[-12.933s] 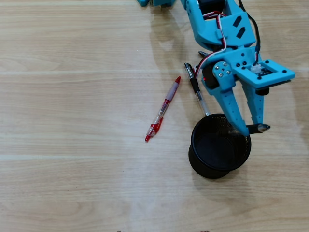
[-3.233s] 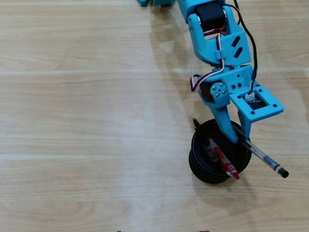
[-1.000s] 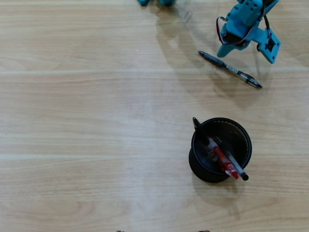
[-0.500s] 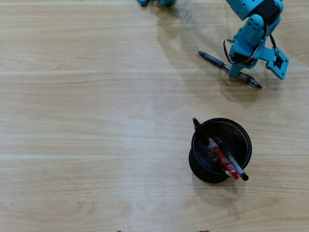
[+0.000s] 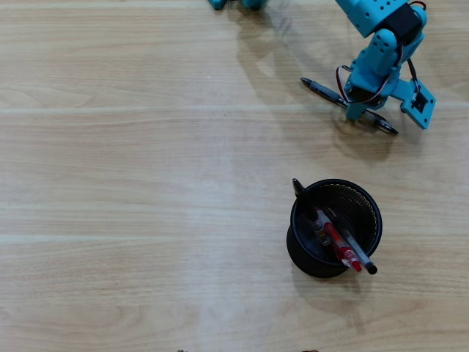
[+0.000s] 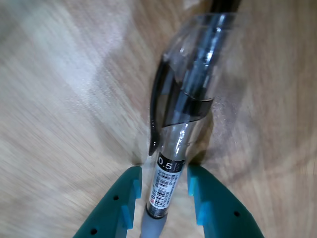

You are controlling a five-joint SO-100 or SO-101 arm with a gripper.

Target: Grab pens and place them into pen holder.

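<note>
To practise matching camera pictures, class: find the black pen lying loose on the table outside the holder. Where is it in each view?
Overhead view: black pen lies slantwise at upper right, under the gripper.
Wrist view: black pen fills the centre, running between the teal fingers.
Shared landmark: the teal gripper straddling the pen.

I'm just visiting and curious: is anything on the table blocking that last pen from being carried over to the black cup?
Nothing visible does. The pen lies between the fingers already, and only bare table separates it from the pen holder. Three pens already lean inside the holder, but part of its mouth looks free.
</note>
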